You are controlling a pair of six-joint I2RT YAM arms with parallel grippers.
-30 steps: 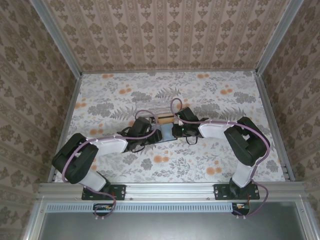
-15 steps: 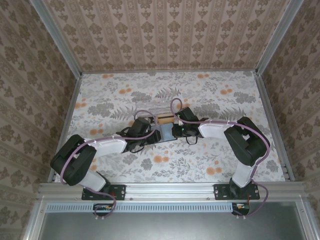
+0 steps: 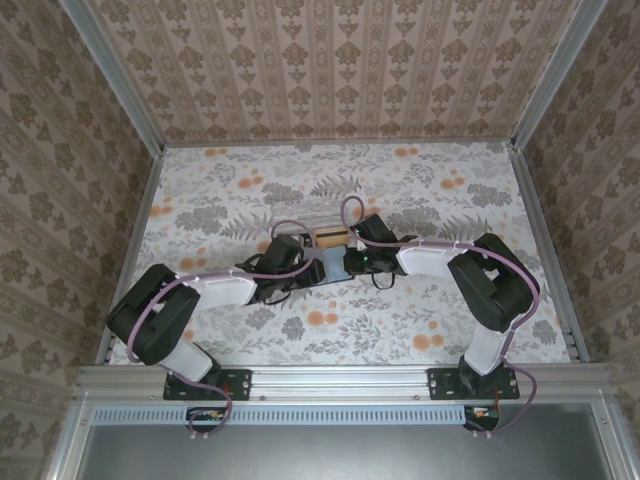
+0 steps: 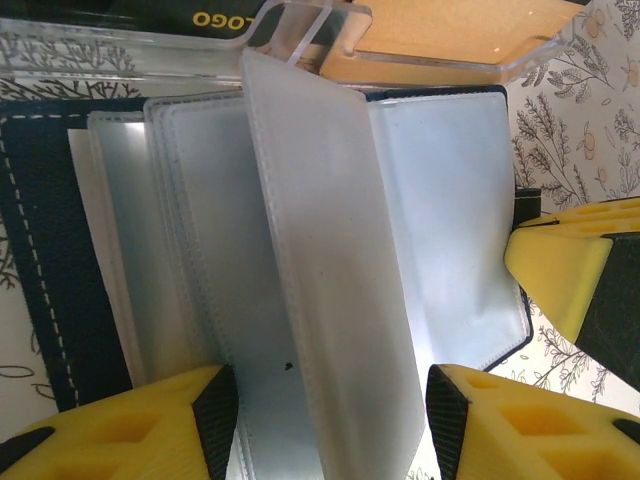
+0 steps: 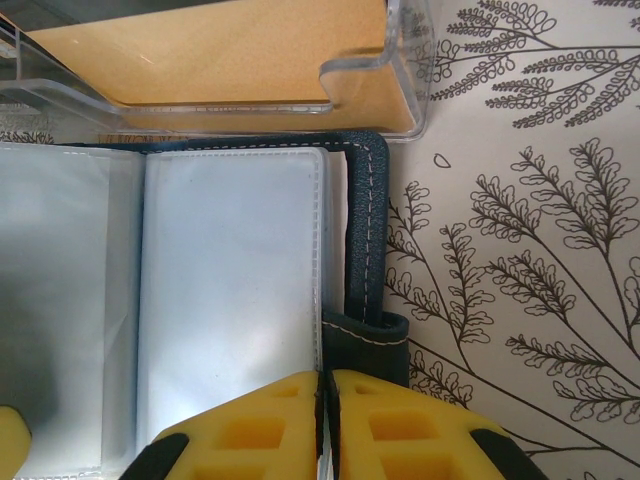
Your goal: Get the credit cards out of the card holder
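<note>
The card holder (image 4: 450, 200) lies open and flat at the middle of the floral table (image 5: 520, 250), navy cover down, its clear sleeves fanned up like pages. The right gripper (image 5: 325, 388) is clenched on the outer edge of the holder's right half, just by the snap tab (image 5: 365, 345), pinning that side down. The left gripper (image 4: 325, 400) stands released, its yellow fingers (image 4: 130, 430) on either side of one frosted sleeve (image 4: 330, 250) that rears upright between them. It seems to straddle the sleeve rather than pinch it, though any contact lies below the frame edge

The step in hand looks like paging through the sleeves for a card left inside. To do it well, the right pinch should hold firm so the holder cannot slide or fold shut. The left fingers should turn one leaf only, slowly, then close on a card's edge rather than the floppy plastic and draw it out along the pocket's open side

Just beyond the holder's far edge sits a clear plastic box (image 5: 405, 60) with an orange-tan credit card (image 5: 220, 55) in it and, to its left, a black card (image 4: 150, 12) printed LOGO. Whether any sleeve has a card in it is hard to make out, as the plastic is milky and catches glare. The holder's near edge is mostly cut off in both wrist views, and from above the arms cover most of it
</note>
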